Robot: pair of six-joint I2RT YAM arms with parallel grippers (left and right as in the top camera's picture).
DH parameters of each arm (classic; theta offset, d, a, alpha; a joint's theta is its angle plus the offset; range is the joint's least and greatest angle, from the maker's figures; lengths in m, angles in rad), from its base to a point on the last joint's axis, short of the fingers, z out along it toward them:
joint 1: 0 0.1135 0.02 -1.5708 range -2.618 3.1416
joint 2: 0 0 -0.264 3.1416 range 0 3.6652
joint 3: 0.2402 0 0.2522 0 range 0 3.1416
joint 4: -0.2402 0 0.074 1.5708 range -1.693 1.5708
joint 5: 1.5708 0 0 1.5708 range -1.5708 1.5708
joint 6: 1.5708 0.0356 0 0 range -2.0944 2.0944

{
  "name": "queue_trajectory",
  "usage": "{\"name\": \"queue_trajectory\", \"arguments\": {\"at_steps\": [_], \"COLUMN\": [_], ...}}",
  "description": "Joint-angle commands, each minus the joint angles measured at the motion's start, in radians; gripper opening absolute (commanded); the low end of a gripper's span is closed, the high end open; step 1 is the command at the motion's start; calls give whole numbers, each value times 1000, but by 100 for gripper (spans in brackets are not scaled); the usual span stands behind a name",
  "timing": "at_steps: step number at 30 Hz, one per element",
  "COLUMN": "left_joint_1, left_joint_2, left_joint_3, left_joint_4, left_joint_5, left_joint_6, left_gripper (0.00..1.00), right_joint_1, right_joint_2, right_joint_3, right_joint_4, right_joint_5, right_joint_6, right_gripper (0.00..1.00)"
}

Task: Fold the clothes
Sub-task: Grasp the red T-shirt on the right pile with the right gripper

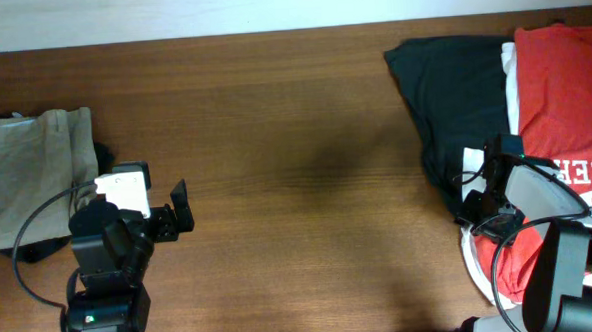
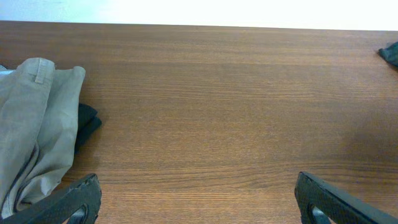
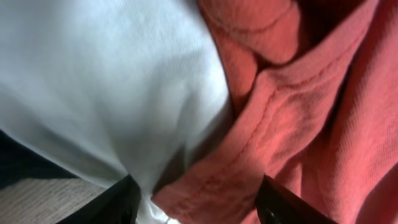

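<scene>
The red-orange T-shirt [image 1: 563, 84] with white lettering lies at the right edge, on top of a white shirt [image 1: 510, 82] and a black shirt [image 1: 453, 89]. My right gripper [image 1: 481, 210] is down on this pile at its front left. In the right wrist view its fingers [image 3: 196, 205] are open, with the red shirt's hem [image 3: 249, 155] and the white shirt [image 3: 112, 81] between them. My left gripper [image 1: 181, 213] is wide open and empty over bare table, as the left wrist view [image 2: 196, 202] shows.
A beige garment [image 1: 26, 168] lies at the left edge with a dark cloth [image 1: 103, 156] under it; both show in the left wrist view [image 2: 37, 124]. The wooden table [image 1: 297, 186] stretches between the two piles.
</scene>
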Motion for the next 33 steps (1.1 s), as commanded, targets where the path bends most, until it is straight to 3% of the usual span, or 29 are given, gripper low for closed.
{"name": "queue_trajectory", "arguments": {"at_steps": [1,8,9,16,19,21,23,24,28,30,33], "left_joint_1": [2,2,2,2,2,2,2,2,2,2,2], "left_joint_2": [-1,-1,-1,-1,5,5,5,5,5,5,5], "left_joint_3": [24,24,24,24,24,24,24,24,24,24,24], "left_joint_4": [10,10,9,9,16,16,17,17,36,54,69], "left_joint_5": [11,11,11,11,11,11,11,11,11,11,11], "left_joint_6": [5,5,4,4,5,5,5,5,4,5,5], "left_gripper": [99,99,99,99,99,99,99,99,99,99,99], "right_joint_1": [-5,-5,-5,-53,-55,-55,-55,-55,-55,-55,-55], "right_joint_2": [-38,-48,-48,-48,-48,-49,-49,-54,-120,-167,-219], "right_joint_3": [25,29,29,37,37,37,46,60,129,225,454], "right_joint_4": [-23,-38,-41,-40,-45,-48,-64,-79,-146,-211,-284], "right_joint_5": [-6,13,33,39,31,-5,-14,-15,-29,-83,-310], "right_joint_6": [12,13,13,12,12,12,12,12,11,-76,-351], "right_gripper": [67,65,61,57,38,38,25,14,7,4,4]}}
